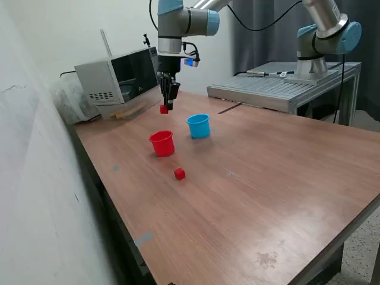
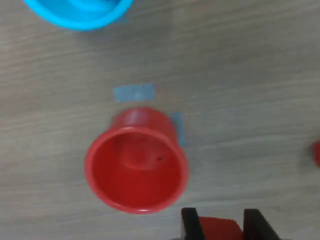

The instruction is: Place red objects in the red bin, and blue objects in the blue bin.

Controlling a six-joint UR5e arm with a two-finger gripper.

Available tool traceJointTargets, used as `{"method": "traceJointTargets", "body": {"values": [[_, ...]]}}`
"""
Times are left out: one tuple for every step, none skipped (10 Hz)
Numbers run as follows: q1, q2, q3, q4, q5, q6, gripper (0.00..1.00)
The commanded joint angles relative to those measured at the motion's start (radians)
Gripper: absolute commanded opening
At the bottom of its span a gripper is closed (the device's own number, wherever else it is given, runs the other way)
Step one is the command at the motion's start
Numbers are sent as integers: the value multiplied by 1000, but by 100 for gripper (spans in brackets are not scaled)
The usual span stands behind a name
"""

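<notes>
Gripping a small solid red cube [image 2: 218,229] between its two black fingers, the gripper [image 1: 168,105] hung above the wooden table [image 1: 285,178], with the tapered red plastic cup [image 2: 136,162] open-mouthed at about ten o'clock from the cube in the wrist view. Releasing there would likely have dropped the cube outside the rim, since it did not appear centred over the cup. A second red cube [image 1: 179,173] lay on the table at about five o'clock from the red cup in the exterior view, and the light blue plastic cup [image 1: 199,126] stood near at about two o'clock.

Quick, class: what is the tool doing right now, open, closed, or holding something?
Tool: closed on a red cube, held in the air above the table.
</notes>
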Motion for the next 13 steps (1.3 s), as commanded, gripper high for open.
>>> {"method": "traceJointTargets", "body": {"values": [[-31,79,-50,-11,-5,1,0],[-43,99,-57,-20,-6,0,0],[-54,116,-61,-25,-6,1,0],[-58,125,-63,-26,-6,1,0],[-60,130,-61,-29,-6,1,0],[-60,129,-61,-29,-6,0,0],[-63,128,-58,-29,-6,0,100],[-63,128,-55,-29,-6,0,100],[-63,128,-52,-29,-6,0,100],[-63,127,-49,-26,-6,0,100],[-61,121,-47,-22,-6,-2,100],[-57,97,-43,-19,-5,-2,100],[-46,46,-3,-19,-3,-2,100]]}}
